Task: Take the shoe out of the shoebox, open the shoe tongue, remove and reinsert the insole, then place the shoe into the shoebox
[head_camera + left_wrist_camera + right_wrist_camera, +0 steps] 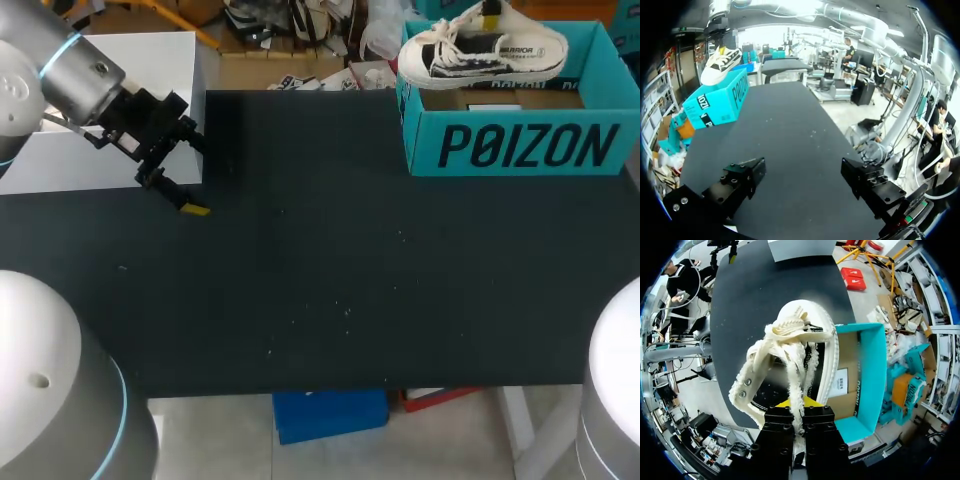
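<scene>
Evidently the last step is in hand: the shoe is up off the table but not yet in the box. At the table's [320, 280] 10 o'clock, just beside a white block [110, 90], the left claw [802, 175] hangs released, its fingers spread wide with nothing between them. The middle of the table lies between it and the box [520, 145], which sits at 1 o'clock. The shoe [480, 50] hangs just above the box's open top, sole down and roughly level. The right claw [799, 425] is clenched on the shoe at the middle of its length, with a white strip of lace or rim pinched between the fingers. In the right wrist view the toe points away toward 12 o'clock, over the table beyond the box wall. The next move, I judge, is to lower the shoe into the box and let it go.
</scene>
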